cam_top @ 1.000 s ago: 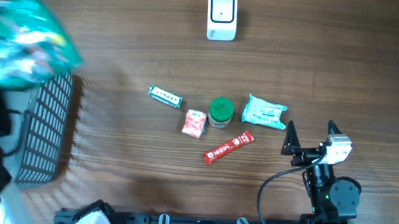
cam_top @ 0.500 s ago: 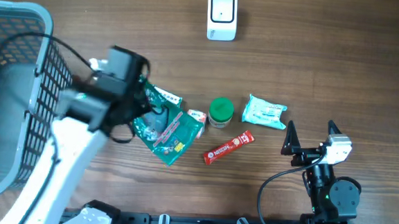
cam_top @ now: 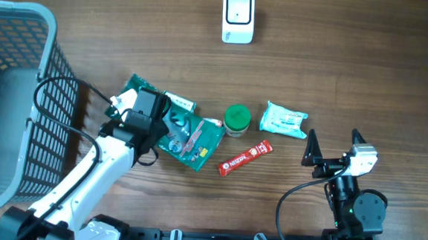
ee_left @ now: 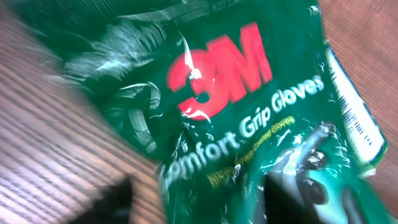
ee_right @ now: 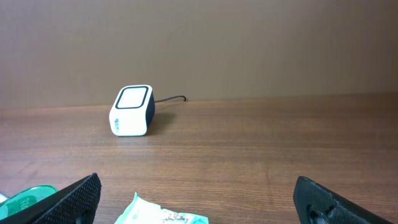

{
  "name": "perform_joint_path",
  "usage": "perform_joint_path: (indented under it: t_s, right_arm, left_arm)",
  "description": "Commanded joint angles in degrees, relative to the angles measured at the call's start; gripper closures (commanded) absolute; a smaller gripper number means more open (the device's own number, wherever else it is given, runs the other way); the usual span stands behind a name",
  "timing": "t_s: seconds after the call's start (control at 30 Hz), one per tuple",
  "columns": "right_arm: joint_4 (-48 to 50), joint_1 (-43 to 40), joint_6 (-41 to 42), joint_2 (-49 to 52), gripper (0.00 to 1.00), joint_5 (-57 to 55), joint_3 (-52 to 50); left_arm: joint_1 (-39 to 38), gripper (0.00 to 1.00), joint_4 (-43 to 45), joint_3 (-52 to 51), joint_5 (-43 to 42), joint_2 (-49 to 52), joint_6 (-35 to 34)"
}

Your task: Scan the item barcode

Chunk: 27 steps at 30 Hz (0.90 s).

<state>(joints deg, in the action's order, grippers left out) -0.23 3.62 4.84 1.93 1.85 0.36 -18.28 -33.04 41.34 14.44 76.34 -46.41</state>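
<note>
A green 3M glove bag [cam_top: 192,139] lies flat on the table left of centre, covering some of the small items. My left gripper [cam_top: 156,122] sits low over its left end. In the left wrist view the bag [ee_left: 236,93] fills the frame, and the left gripper [ee_left: 199,202] has its dark fingers [ee_left: 106,199] spread apart, one over bare wood and one over the bag. The white barcode scanner [cam_top: 237,17] stands at the back centre, also visible as the scanner [ee_right: 132,111] in the right wrist view. My right gripper [cam_top: 334,146] rests open at the front right, the right gripper [ee_right: 199,202] holding nothing.
A grey mesh basket [cam_top: 12,18] fills the left edge. A green-lidded jar [cam_top: 237,119], a red sachet [cam_top: 245,158] and a teal wipes pack [cam_top: 284,119] lie mid-table. A small white bar [cam_top: 181,101] peeks out from behind the bag.
The left arm brought the green bag from above the basket down onto the table among the small items. Its jaws have parted. The right arm has not moved.
</note>
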Motion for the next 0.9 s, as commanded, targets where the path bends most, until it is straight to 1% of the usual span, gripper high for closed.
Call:
perform_joint_path:
  t_s: [0.0, 0.07, 0.17, 0.2, 0.33, 0.37, 0.5, 0.57, 0.63, 0.67, 0.7, 0.8, 0.87]
  right_arm:
    - [0.1, 0.3, -0.3, -0.3, 0.00, -0.3, 0.1]
    - [0.1, 0.3, -0.3, -0.3, 0.00, -0.3, 0.1]
    - [0.1, 0.3, -0.3, -0.3, 0.00, -0.3, 0.1]
    - [0.1, 0.3, -0.3, -0.3, 0.00, -0.3, 0.1]
    - [0.1, 0.3, -0.3, -0.3, 0.00, -0.3, 0.1]
    - [0.1, 0.3, -0.3, -0.3, 0.00, -0.3, 0.1]
    - [0.1, 0.3, -0.3, -0.3, 0.00, -0.3, 0.1]
    - [0.1, 0.3, -0.3, -0.3, 0.00, -0.3, 0.1]
    - [0.1, 0.3, -0.3, -0.3, 0.00, -0.4, 0.1]
    - [0.1, 0.3, -0.3, -0.3, 0.00, -0.4, 0.1]
    - [0.1, 0.3, -0.3, -0.3, 0.00, -0.3, 0.1]
    - [0.1, 0.3, -0.3, -0.3, 0.00, -0.3, 0.1]
    - [0.1, 0.3, -0.3, -0.3, 0.00, -0.3, 0.1]
  left_arm:
    - [2.0, 0.00, -2.6, 11.1, 3.6, -4.8, 1.6]
    - [3.1, 0.00, -2.6, 20.3, 5.8, -8.0, 8.1]
    - [4.0, 0.00, -1.5, 32.5, 13.1, -10.7, 14.2]
    - [4.3, 0.00, -0.7, 38.1, 17.3, -11.4, 17.6]
    - [4.4, 0.00, 3.2, 49.7, 25.0, -12.5, 28.0]
    - [4.4, 0.00, 7.3, 52.3, 27.1, -12.9, 34.0]
    - [4.4, 0.00, 21.3, 54.1, 30.5, -14.0, 46.6]
    - [4.3, 0.00, 21.7, 54.1, 30.5, -14.7, 51.0]
    - [4.3, 0.00, 17.5, 54.0, 30.4, -14.8, 56.8]
    - [4.3, 0.00, 16.6, 53.4, 29.6, -15.1, 58.4]
    - [4.3, 0.00, 17.4, 52.9, 29.6, -15.7, 58.4]
    - [4.3, 0.00, 15.3, 51.9, 27.9, -18.5, 57.8]
    - [4.3, 0.00, 14.0, 49.3, 25.1, -22.9, 56.4]
